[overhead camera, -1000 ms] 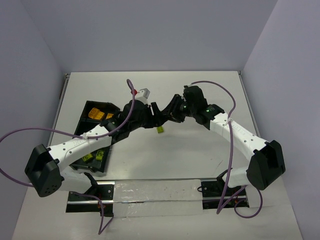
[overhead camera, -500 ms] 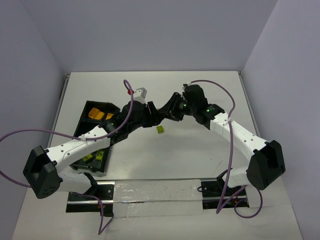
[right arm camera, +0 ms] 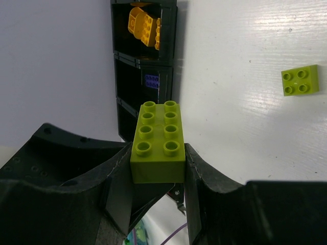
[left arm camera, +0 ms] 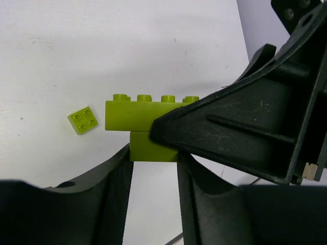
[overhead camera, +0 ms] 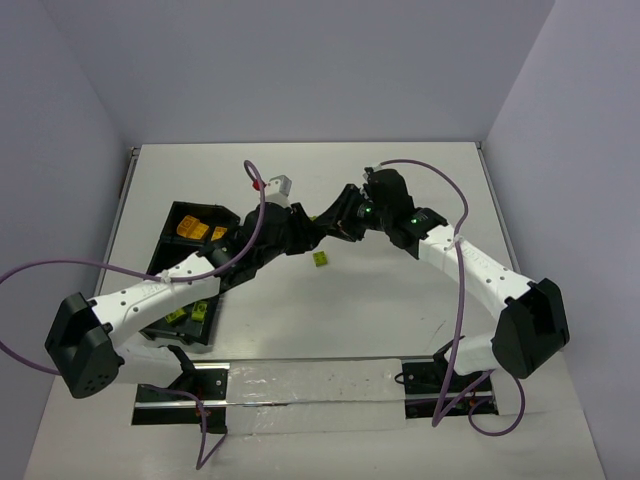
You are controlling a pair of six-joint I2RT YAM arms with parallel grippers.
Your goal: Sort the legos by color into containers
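My right gripper is shut on a long lime-green lego, holding it above the table. A smaller lime-green lego is stuck under that long lego. My left gripper is closed onto the smaller one's two sides at its fingertips. In the top view the two grippers meet at mid-table and almost hide both legos. One loose lime-green square lego lies flat on the white table just below them.
The black tray of containers lies at the left under my left arm. Orange legos fill its far compartment, a blue-purple lego sits in the one beside it, and lime-green legos lie in the near one.
My left gripper's jaws have narrowed onto the small green lego under the long one. Both grippers have drifted slightly to the left. The loose square lego has not moved.
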